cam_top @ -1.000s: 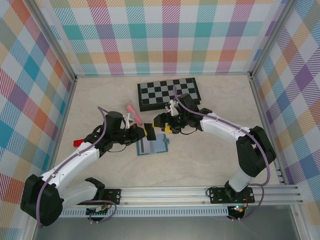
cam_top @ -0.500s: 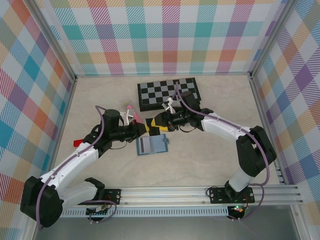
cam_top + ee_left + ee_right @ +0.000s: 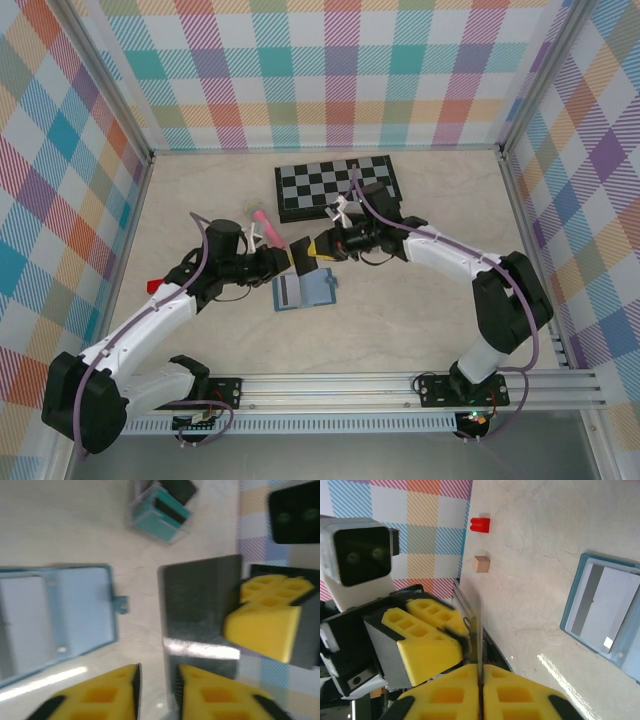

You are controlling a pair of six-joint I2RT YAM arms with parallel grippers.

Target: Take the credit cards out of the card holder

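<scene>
The blue-grey card holder lies open on the table, with a pale card with a dark stripe in one pocket. Above and behind it, my right gripper is shut on a dark grey credit card, held broad side up off the table. My left gripper is open, and the card's near edge sits in its gap, close to one finger. In the top view both grippers, left and right, meet at the card. A small stack of teal cards lies on the table beyond.
The black-and-grey chessboard lies at the back, just behind the right arm. A pink marker rests beside the left wrist. A red block and a tan block sit at the left near the wall.
The two grippers have drawn slightly apart above the holder. The dark card now lies broad side up between them, clamped by the right gripper.
</scene>
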